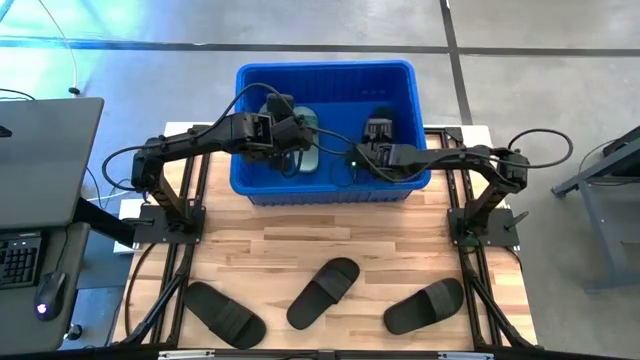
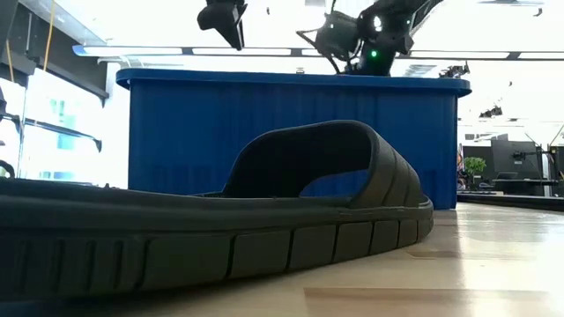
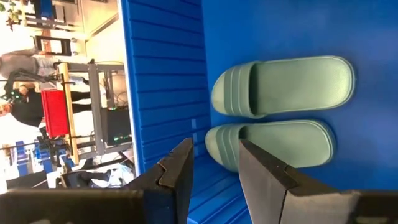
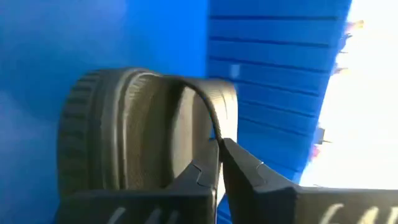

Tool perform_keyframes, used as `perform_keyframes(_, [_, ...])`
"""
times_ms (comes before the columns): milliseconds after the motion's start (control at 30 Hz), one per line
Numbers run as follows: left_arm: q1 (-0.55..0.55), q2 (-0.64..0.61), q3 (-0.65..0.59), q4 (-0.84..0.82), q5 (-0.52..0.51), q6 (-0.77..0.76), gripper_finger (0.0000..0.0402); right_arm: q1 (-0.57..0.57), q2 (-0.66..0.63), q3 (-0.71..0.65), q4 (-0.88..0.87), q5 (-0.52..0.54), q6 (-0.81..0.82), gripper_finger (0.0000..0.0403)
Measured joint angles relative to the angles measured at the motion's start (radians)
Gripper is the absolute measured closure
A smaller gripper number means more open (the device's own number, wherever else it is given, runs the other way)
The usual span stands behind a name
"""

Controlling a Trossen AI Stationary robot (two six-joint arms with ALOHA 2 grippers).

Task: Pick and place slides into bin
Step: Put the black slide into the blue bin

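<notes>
Two muted green slides lie side by side, soles down, on the floor of the blue bin. My left gripper hangs open over the bin's left half, above the green pair, with nothing between its fingers. My right gripper is inside the bin's right half, shut on a black slide. Three more black slides lie soles down on the wooden table near its front edge. My right gripper pinches the black slide's broad strap at its edge between its two fingers. The fingers slant down into the bin from the table's right side. The sole stands turned on its side beyond the fingers; whether it touches the bin's floor I cannot tell.
The bin's ribbed walls rise around my right gripper. In the low view one black slide fills the foreground in front of the bin. A desk with a keyboard stands off the table's left side.
</notes>
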Motion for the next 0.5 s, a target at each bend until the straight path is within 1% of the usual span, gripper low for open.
perform_keyframes(67, [0.0,0.0,0.0,0.0,0.001,0.0,0.0291,-0.035,0.0,0.0,0.0,-0.08,0.036,0.0402])
perform_keyframes(167, [0.0,0.0,0.0,0.0,0.027,-0.001,0.0291,-0.075,0.0,0.0,-0.004,-0.161,0.095,0.0402])
perform_keyframes(267, [0.0,0.001,0.0,0.0,0.045,-0.001,0.0291,-0.097,0.0,0.0,-0.014,-0.226,0.068,0.0397])
perform_keyframes(367, [0.0,0.001,0.0,0.0,0.045,-0.001,0.0291,-0.111,0.0,0.0,-0.02,-0.249,0.058,0.0382])
perform_keyframes(500, [0.0,0.001,0.0,0.0,0.045,-0.001,0.0291,-0.133,0.0,0.0,-0.066,-0.253,0.093,0.0339])
